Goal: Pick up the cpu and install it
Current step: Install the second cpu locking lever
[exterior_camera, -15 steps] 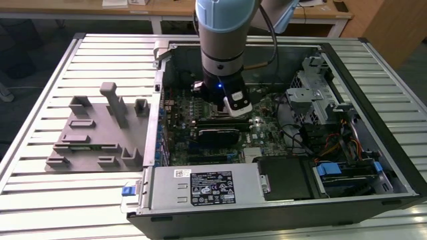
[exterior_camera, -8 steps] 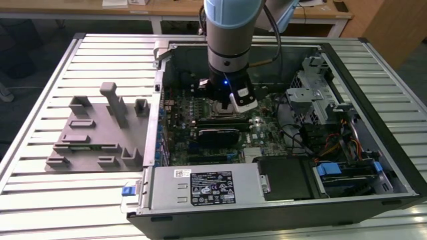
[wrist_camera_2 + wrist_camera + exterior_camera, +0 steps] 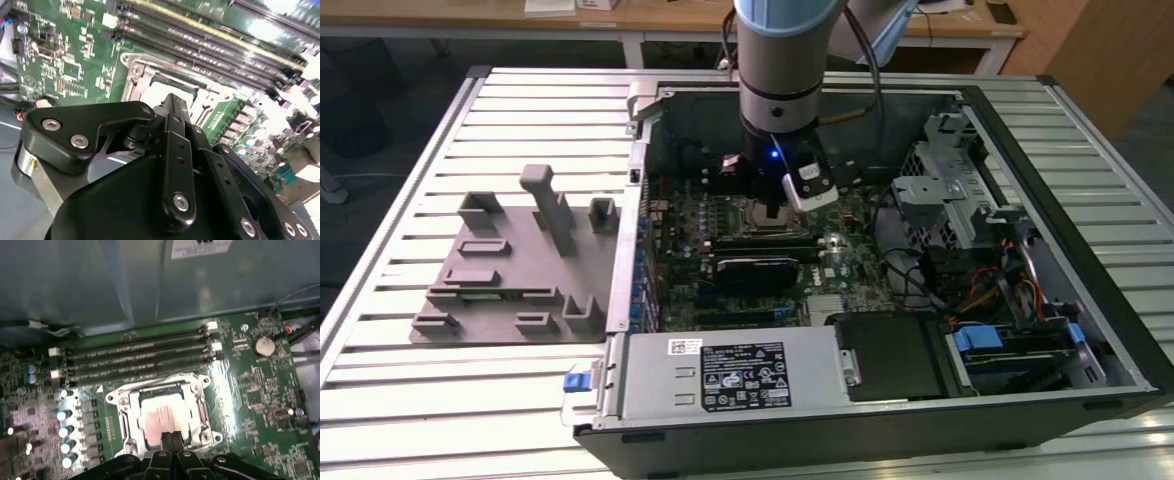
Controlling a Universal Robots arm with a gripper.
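The cpu (image 3: pixel 161 415), a silvery square chip, lies flat inside the metal socket frame (image 3: pixel 120 410) on the green motherboard (image 3: pixel 250 385). In the first wrist view my gripper (image 3: pixel 170 438) is shut, its two black fingertips pressed together at the chip's edge, with nothing between them. The second wrist view shows the gripper's (image 3: pixel 172 100) black linkage converging over the socket frame (image 3: pixel 137 75). In the exterior view the gripper (image 3: pixel 767 205) hangs straight down into the open computer case (image 3: pixel 640 110), over the socket.
Empty memory slots (image 3: pixel 140 357) run beside the socket, with capacitors (image 3: pixel 65 432) on another side. A grey holder tray (image 3: pixel 520 260) lies on the slatted table at the exterior view's left. Inside the case sit a power supply (image 3: pixel 734 375), drive cage (image 3: pixel 954 190) and cables (image 3: pixel 987 290).
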